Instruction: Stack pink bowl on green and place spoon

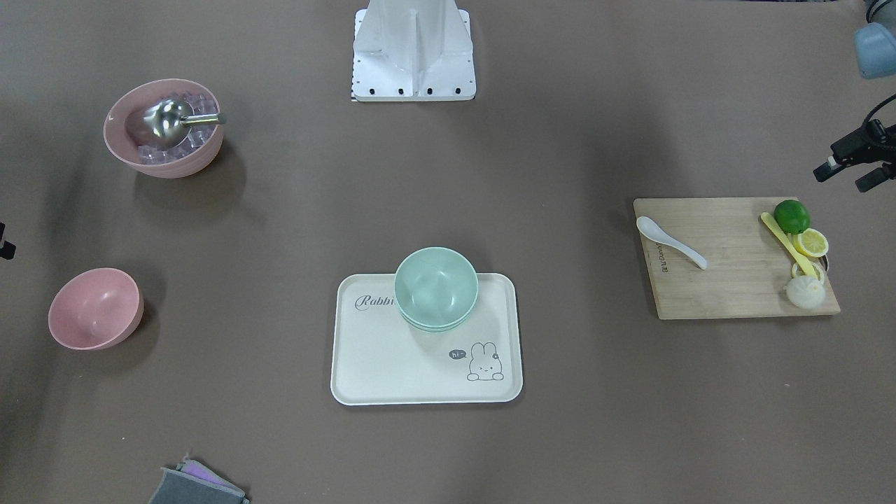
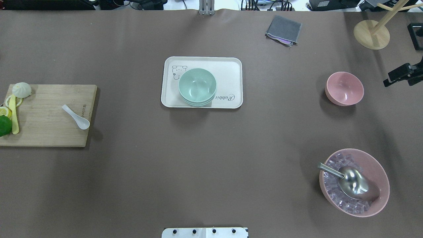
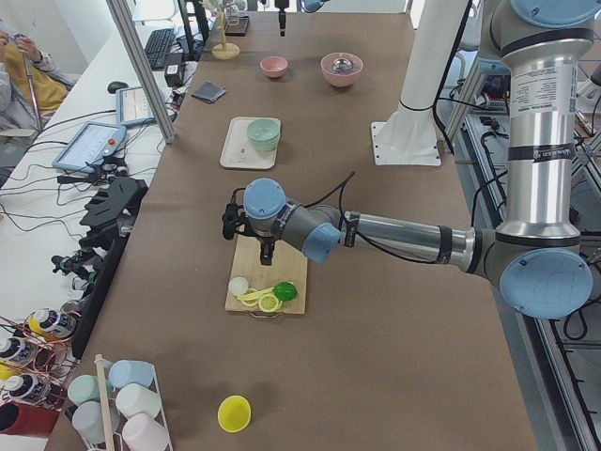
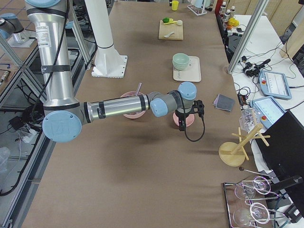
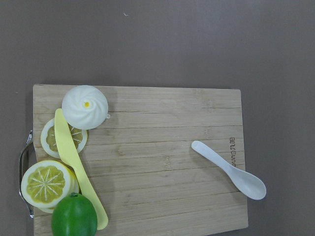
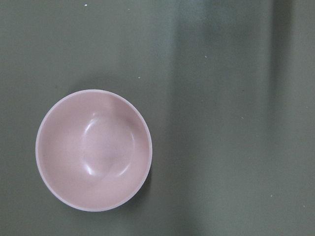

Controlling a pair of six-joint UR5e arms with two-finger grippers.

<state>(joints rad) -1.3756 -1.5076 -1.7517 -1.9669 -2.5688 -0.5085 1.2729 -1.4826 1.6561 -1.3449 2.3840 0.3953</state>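
Observation:
The small pink bowl (image 2: 344,88) sits empty on the table on my right and shows in the left part of the right wrist view (image 6: 93,150). The green bowls (image 2: 197,86), stacked, stand on the white rabbit tray (image 2: 231,69) at the table's middle. The white spoon (image 2: 76,116) lies on the wooden cutting board (image 2: 49,132) on my left and shows in the left wrist view (image 5: 230,170). My left gripper (image 1: 843,178) hangs high above the board, its jaws apart and empty. My right gripper (image 2: 399,82) hangs high beside the pink bowl, its jaws apart and empty.
A large pink bowl (image 2: 380,172) with ice cubes and a metal scoop (image 2: 350,181) stands near right. On the board lie a lime (image 5: 74,216), lemon slices, a yellow knife (image 5: 78,167) and a bun (image 5: 85,107). A grey cloth (image 2: 283,29) and a wooden stand (image 2: 371,34) are far right.

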